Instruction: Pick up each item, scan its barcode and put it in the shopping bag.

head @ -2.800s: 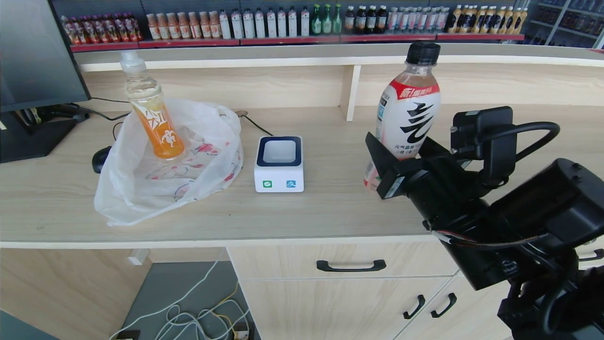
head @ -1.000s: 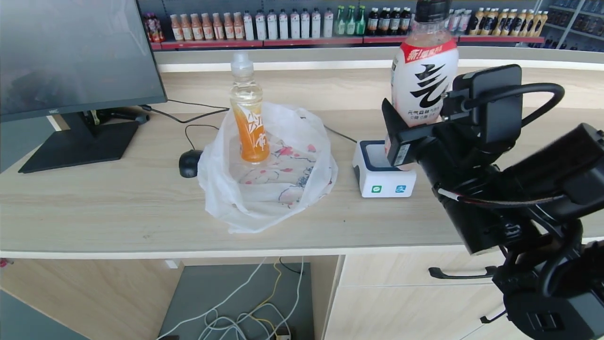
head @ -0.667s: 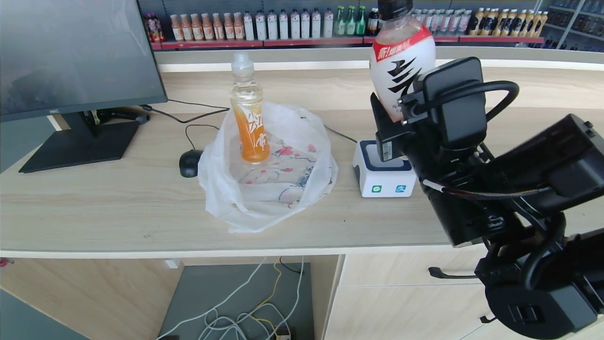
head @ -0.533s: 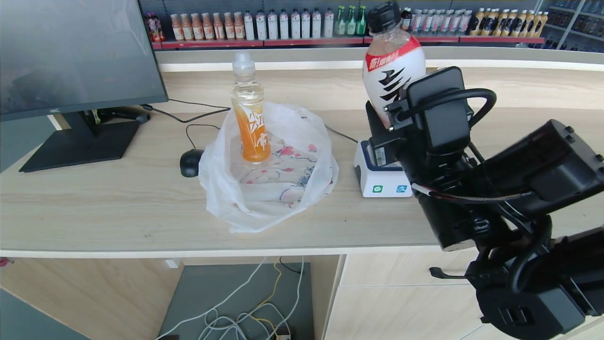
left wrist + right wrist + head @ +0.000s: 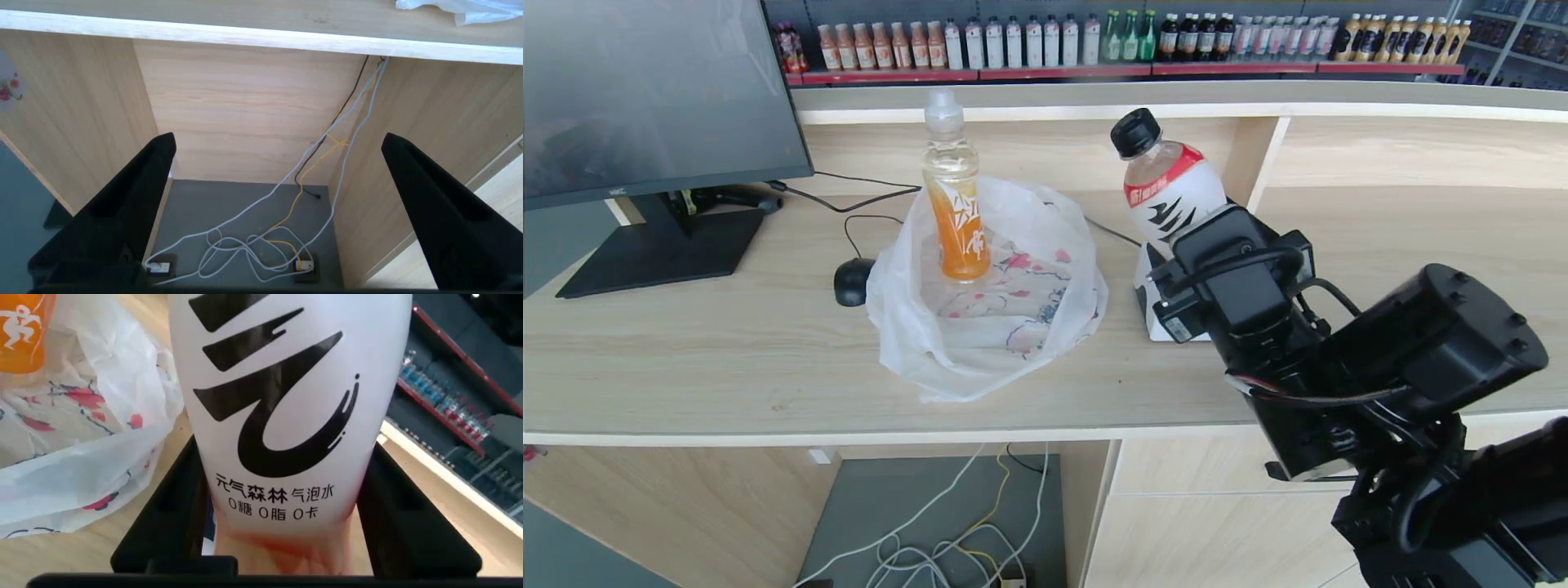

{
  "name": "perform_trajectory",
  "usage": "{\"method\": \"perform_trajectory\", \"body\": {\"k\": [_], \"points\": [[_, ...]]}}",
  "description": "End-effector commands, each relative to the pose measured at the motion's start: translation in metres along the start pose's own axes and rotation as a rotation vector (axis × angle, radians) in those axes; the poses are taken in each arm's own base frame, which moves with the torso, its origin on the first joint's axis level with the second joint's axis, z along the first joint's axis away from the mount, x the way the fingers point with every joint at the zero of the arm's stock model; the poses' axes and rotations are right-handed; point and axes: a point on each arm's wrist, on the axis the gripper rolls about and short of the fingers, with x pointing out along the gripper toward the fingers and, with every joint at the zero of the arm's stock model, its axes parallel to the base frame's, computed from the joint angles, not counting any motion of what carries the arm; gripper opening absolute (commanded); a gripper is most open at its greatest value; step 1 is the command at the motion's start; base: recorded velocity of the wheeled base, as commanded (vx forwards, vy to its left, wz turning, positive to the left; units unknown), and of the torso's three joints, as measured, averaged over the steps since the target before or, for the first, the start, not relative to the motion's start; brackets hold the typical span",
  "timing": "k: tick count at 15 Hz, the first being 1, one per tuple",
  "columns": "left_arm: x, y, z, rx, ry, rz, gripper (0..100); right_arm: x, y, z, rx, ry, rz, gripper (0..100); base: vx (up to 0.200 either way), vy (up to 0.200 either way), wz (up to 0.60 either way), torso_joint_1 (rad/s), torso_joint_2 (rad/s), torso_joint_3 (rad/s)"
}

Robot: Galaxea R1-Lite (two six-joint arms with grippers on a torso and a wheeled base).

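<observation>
Head view: at centre right, my right gripper (image 5: pixel 1188 245) clamps the white-labelled bottle (image 5: pixel 1168 196), which tilts toward the left of the frame just above the scanner (image 5: pixel 1147 310). The shopping bag (image 5: pixel 980 327) lies open at the centre of the counter (image 5: pixel 686 351) with the orange bottle (image 5: pixel 954 212) upright in it. A mouse (image 5: pixel 851 282) sits just left of the bag. Left wrist view: my left gripper (image 5: pixel 282 212) hangs in front of the counter edge, fingers (image 5: pixel 131 220) spread wide and holding nothing, above floor cables (image 5: pixel 261 245). Right wrist view: my fingers (image 5: pixel 176 506) press both sides of the white-labelled bottle, with the shopping bag beside it.
</observation>
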Motion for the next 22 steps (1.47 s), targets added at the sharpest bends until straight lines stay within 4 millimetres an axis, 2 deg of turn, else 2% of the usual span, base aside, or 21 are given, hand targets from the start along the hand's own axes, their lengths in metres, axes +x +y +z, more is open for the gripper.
{"method": "perform_trajectory", "body": {"k": [1, 3, 7, 10, 15, 17, 18, 20, 22], "points": [[0.000, 0.000, 0.000, 0.000, 0.000, 0.002, 100, 0.003, 0.009, -0.013, -0.047, -0.010, 0.054, 0, 0.000, 0.000, 0.00, 0.000, 0.00, 0.000], [0.000, 0.000, 0.000, 0.000, 0.000, 0.000, 100, 0.012, 0.009, -0.017, -0.080, -0.051, 0.109, 0, 0.000, 0.000, 0.00, 0.000, 0.00, 0.000], [0.000, 0.000, 0.000, 0.000, 0.000, 0.000, 100, 0.028, -0.009, -0.024, -0.162, -0.155, 0.134, 0, 0.000, 0.000, 0.00, 0.000, 0.00, 0.000], [0.000, 0.000, 0.000, 0.000, 0.000, 0.000, 100, 0.028, -0.025, -0.025, -0.244, -0.225, 0.141, 0, 0.000, 0.000, 0.00, 0.000, 0.00, 0.000], [0.000, 0.000, 0.000, 0.000, 0.000, 0.000, 100, 0.028, -0.031, -0.032, -0.336, -0.296, 0.182, 0, 0.000, 0.000, 0.00, 0.000, 0.00, 0.000], [0.000, 0.000, 0.000, 0.000, 0.000, 0.000, 100, 0.029, -0.039, -0.050, -0.394, -0.333, 0.234, 0, 0.000, 0.000, 0.00, 0.000, 0.00, 0.000], [0.000, 0.000, 0.000, 0.000, 0.000, 0.000, 100, 0.029, -0.039, -0.052, -0.402, -0.337, 0.243, 0, 0.000, 0.000, 0.00, 0.000, 0.00, 0.000], [0.000, 0.000, 0.000, 0.000, 0.000, 0.000, 100, 0.031, -0.038, -0.071, -0.434, -0.313, 0.277, 0, 0.000, 0.000, 0.00, 0.000, 0.00, 0.000], [0.000, 0.000, 0.000, 0.000, 0.000, 0.000, 100, 0.042, -0.041, -0.068, -0.437, -0.345, 0.249, 0, 0.000, 0.000, 0.00, 0.000, 0.00, 0.000]]}}
